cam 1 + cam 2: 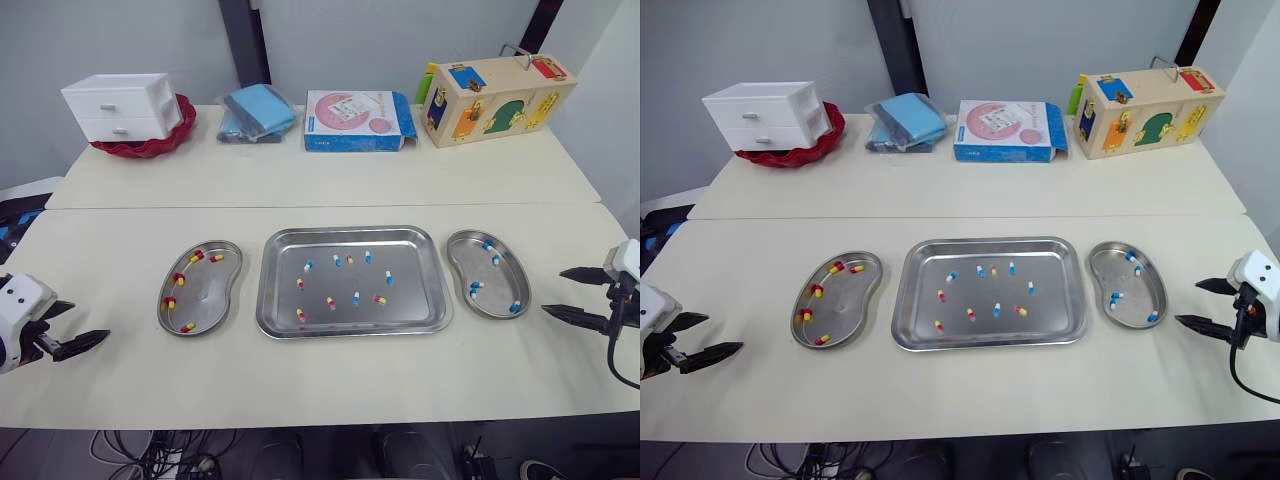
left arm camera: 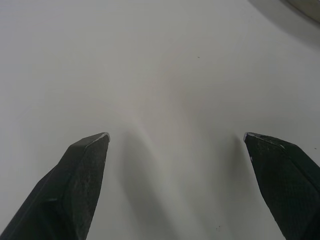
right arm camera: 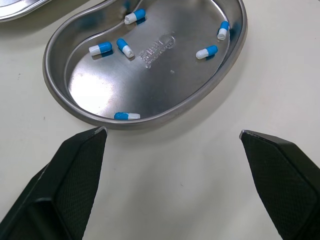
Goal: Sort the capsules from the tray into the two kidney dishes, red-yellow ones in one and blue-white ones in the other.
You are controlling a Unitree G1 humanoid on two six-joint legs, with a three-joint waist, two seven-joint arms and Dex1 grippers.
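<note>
A steel tray lies mid-table with several loose capsules, blue-white ones and red-yellow ones. Left of it, a kidney dish holds several red-yellow capsules. On the tray's right, a second kidney dish holds several blue-white capsules. My left gripper is open and empty over bare table, left of the red-yellow dish. Just right of the blue-white dish, my right gripper is open with nothing in it.
Along the far table stand a white drawer box on a red bowl, a blue packet, a pink-and-blue carton and a wooden latch box. A seam joins the two tables.
</note>
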